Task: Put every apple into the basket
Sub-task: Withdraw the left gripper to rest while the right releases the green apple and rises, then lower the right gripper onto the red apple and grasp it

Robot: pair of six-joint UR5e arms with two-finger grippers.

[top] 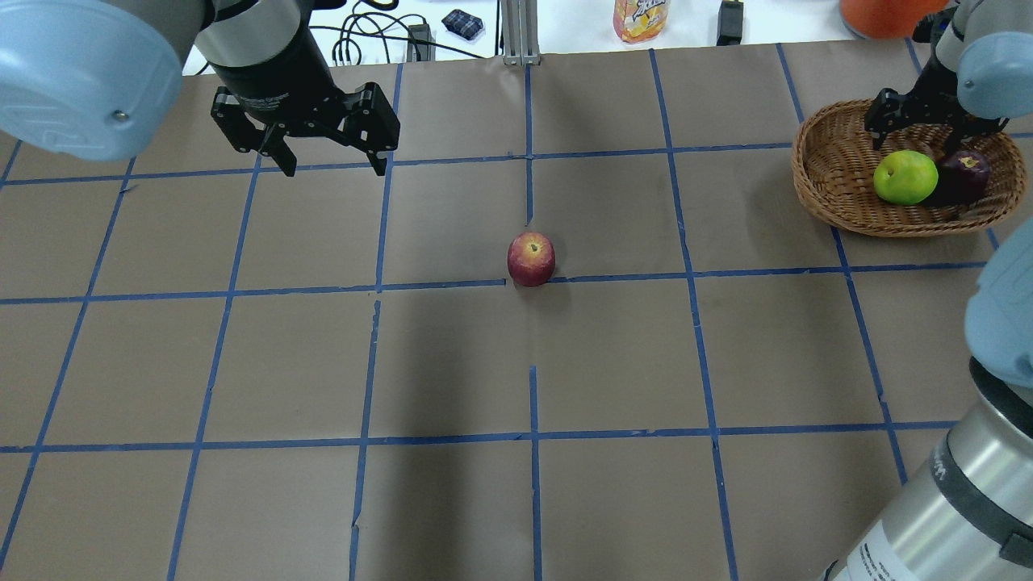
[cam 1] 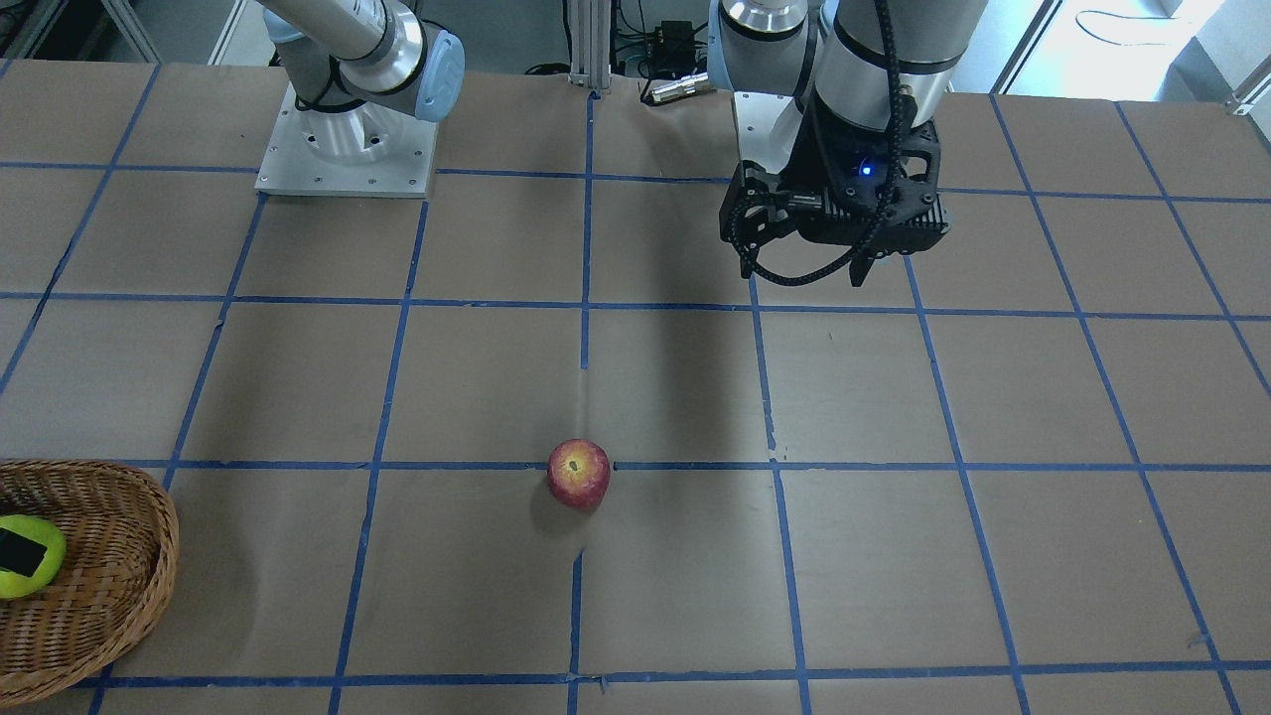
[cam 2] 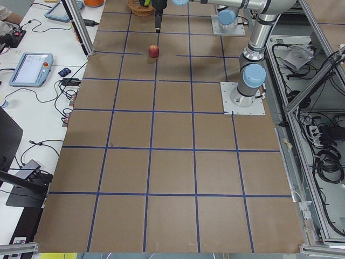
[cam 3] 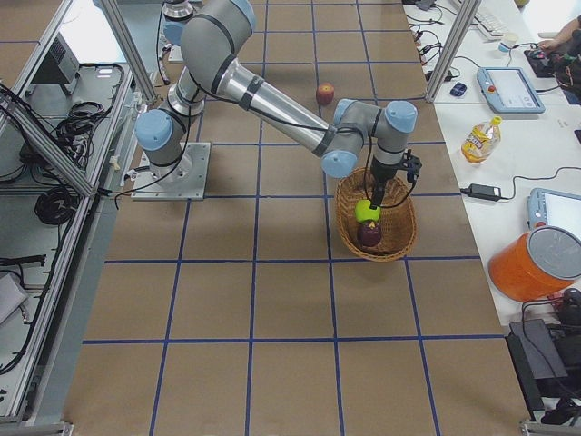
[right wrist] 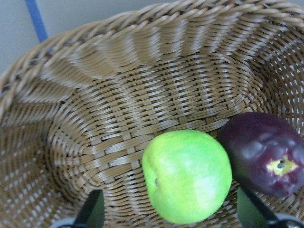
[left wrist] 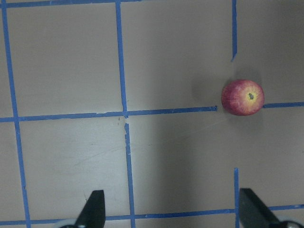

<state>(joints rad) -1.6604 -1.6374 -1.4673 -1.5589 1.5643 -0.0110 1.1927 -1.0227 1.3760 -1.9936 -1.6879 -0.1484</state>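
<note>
A red apple (top: 531, 259) with a yellowish blush sits alone on the brown table near its middle; it also shows in the front view (cam 1: 579, 474) and the left wrist view (left wrist: 242, 97). The wicker basket (top: 831, 165) stands at the far right and holds the yellow-green apple (top: 905, 177) and the dark maroon apple (top: 962, 173), which touch each other. My right gripper (top: 928, 137) hovers open and empty just over the green apple (right wrist: 186, 175) inside the basket (right wrist: 142, 85). My left gripper (top: 333, 165) is open and empty, raised to the far left of the red apple.
The table is covered in brown paper with a blue tape grid. Beyond its far edge are an aluminium post (top: 520, 32), a drink bottle (top: 641, 18), cables and an orange container (top: 884, 12). The right arm's base plate (cam 1: 348, 149) sits on the robot's side.
</note>
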